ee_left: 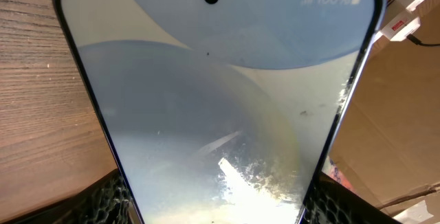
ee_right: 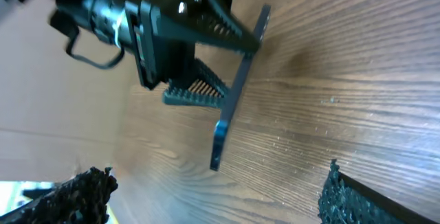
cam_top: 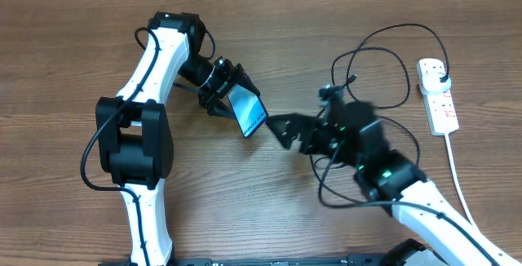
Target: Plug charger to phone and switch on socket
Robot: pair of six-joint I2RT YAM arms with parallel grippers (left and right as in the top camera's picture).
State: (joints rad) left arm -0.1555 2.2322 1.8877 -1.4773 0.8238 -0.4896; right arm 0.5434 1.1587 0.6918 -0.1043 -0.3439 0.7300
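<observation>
Fig. 1. Left gripper (cam_top: 243,104) clamped on the phone (cam_top: 249,114), its 2 fingers (ee_left: 110,198) pressing the phone's long edges near the lower end of the handset, which is lifted off the table (cam_top: 73,46) and tilted, its blue-teal screen facing up and toward the right. In the left wrist view the phone's screen (ee_left: 220,107) fills nearly the whole frame, with a camera hole at the top centre and a status mark at the upper right. Right gripper (cam_top: 278,133) spread wide and holding nothing, its 2 fingers (ee_right: 82,196) pointing left at the phone's upper end from close by, apart from it; the right wrist view shows the left gripper (ee_right: 206,59) with the phone (ee_right: 234,93) edge-on between its ribbed fingers, above the wood grain. The charger (cam_top: 408,26) lies as several loose black loops on the right half of the table, draped around and behind the right arm (cam_top: 408,192); 1 strand arcs over to the far end of the socket (cam_top: 439,96), where a dark plug sits (the small connector tip can be made out in the overhead view, just beyond the right gripper). The socket lies near the right edge, long axis running far to near, with red markings along it; its thick white cord (cam_top: 458,176) trails toward the near right corner.
</observation>
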